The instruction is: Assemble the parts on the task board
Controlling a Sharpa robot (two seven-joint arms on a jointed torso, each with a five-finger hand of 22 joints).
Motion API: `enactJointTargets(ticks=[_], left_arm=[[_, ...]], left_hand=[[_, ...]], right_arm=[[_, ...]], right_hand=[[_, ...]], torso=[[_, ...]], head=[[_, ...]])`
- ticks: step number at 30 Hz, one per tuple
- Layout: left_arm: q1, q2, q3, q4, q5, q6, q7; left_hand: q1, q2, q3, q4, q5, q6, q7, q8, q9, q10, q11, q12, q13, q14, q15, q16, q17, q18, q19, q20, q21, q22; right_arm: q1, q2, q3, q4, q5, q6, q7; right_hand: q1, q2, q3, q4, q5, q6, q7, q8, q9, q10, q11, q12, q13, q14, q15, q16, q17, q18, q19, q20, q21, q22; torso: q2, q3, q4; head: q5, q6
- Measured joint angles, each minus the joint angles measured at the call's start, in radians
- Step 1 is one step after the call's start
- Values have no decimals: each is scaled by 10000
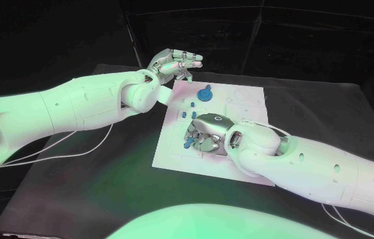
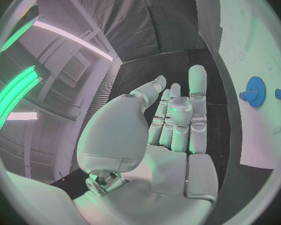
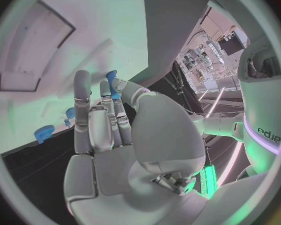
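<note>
The white task board [image 1: 248,113] lies in the middle of the black table. A blue gear [image 1: 206,94] sits near its far left part, also seen as the gear [image 2: 255,91] in the left wrist view. Several small blue pegs [image 1: 191,111] stand just nearer than the gear. My right hand [image 1: 207,134] reaches down over the board's near left part. It pinches a small blue part [image 3: 112,83] between thumb and a fingertip. My left hand [image 1: 173,63] hovers above the board's far left corner, fingers apart, holding nothing.
The board carries outlined recesses [image 1: 243,96] on its far right part. Black table [image 1: 109,179] surrounds the board on all sides. A thin cable [image 1: 86,151] hangs above the table to the left, under my left arm.
</note>
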Motion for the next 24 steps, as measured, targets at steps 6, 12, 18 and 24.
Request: enactJointTargets(ticks=[6, 12, 18, 24], left_arm=[[1, -8, 0, 10, 0, 0, -4], [2, -15, 0, 19, 0, 0, -7], [3, -18, 0, 21, 0, 0, -8], [3, -13, 0, 14, 0, 0, -9]], left_hand=[[0, 0, 0, 0, 0, 0, 0, 0, 0, 0, 0, 0, 0, 0, 0, 0, 0, 0, 0, 0, 0, 0], [0, 0, 0, 0, 0, 0, 0, 0, 0, 0, 0, 0, 0, 0, 0, 0, 0, -1, 0, 0, 0, 8], [0, 0, 0, 0, 0, 0, 0, 0, 0, 1, 0, 0, 0, 0, 0, 0, 1, 0, 0, 0, 0, 7], [0, 0, 0, 0, 0, 0, 0, 0, 0, 1, 0, 0, 0, 0, 0, 0, 1, -1, 0, 0, 0, 7]], right_arm=[[0, 110, 0, -62, -5, 128, -53], [2, 179, 4, -97, -5, 194, -103], [2, 226, -1, -121, -5, 145, -116], [1, 253, -1, -97, -5, -37, -38]], right_hand=[[-38, -38, 0, 0, 0, 0, 0, -2, 0, 0, 0, 0, 1, 0, 0, 0, -1, 1, 0, 0, 0, 0], [-38, -38, -26, 27, 0, -1, 0, -4, 0, 0, 0, -24, 2, 0, 0, 0, -17, 1, 0, 0, 0, -1], [-89, -89, -26, 27, -35, -357, 150, -183, -46, -91, 90, -138, -32, 0, 0, -55, -160, 1, -38, 39, 0, -1], [-293, -293, -142, 6, -152, -980, 182, -466, -82, -164, 161, -139, -37, 0, 0, -56, -189, 0, -108, 108, 0, -1]], torso=[[0, -2, 1], [0, -1, 1], [0, 1, 1], [0, 3, -4]], head=[[0, -6], [1, -8], [1, -20], [12, -22]])
